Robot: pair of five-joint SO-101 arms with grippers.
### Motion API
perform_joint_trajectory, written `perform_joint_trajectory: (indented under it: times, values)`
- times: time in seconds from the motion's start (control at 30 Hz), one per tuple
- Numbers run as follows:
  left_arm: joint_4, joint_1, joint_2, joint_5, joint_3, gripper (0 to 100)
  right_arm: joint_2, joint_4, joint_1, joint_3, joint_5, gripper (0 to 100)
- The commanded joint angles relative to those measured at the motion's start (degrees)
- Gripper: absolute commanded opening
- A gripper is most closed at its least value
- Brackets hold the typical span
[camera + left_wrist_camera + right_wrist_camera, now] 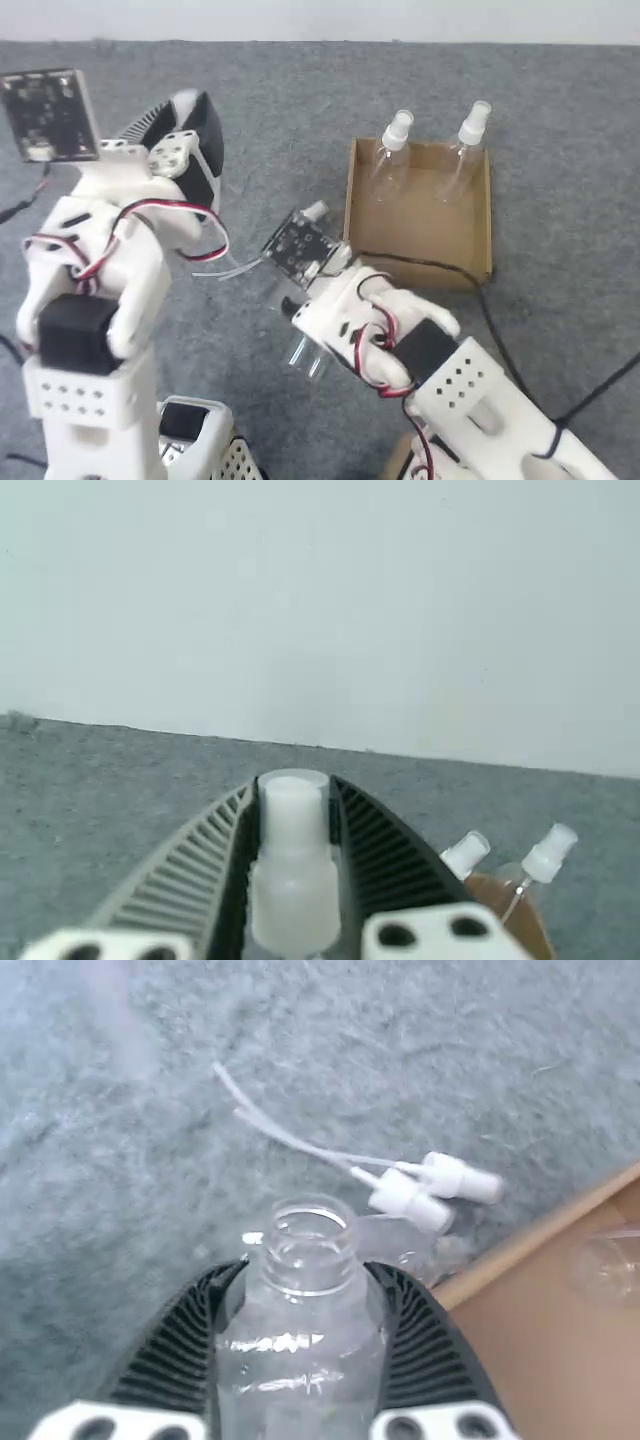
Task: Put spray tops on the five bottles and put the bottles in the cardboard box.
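My left gripper [292, 792] is raised above the carpet and shut on a white spray top [292, 880], which stands upright between its ribbed fingers. In the high view that left gripper [185, 112] sits at the far left, well apart from the cardboard box [470, 262]. My right gripper [307, 1272] is shut on a clear bottle [300, 1310] with an open neck. Two loose spray tops [425, 1188] with long tubes lie on the carpet just beyond it, beside the box wall [560, 1250]. In the box lean two capped bottles [392, 150].
Grey carpet covers the whole table. Clear bottle plastic [305, 352] shows under the right arm's wrist. A black cable [495, 330] runs from the box's near wall towards the front right. A pale wall stands behind the table.
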Motion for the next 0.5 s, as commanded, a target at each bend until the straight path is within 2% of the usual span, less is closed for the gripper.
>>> perform_joint_trajectory:
  times: [0.0, 0.17, 0.47]
  values:
    - [-6.2, -0.3, -1.4, 3.9, 2.2, 1, -2.5, -3.4, -2.8, 0.6, -0.5, 0.7]
    - [-9.3, -0.2, -1.4, 4.7, 6.6, 1, -3.0, -7.8, -3.3, 2.7, -0.7, 0.6]
    - [-6.9, 0.4, -2.1, 4.8, 7.6, 1, -2.6, -9.0, -3.3, 2.7, -0.7, 0.6]
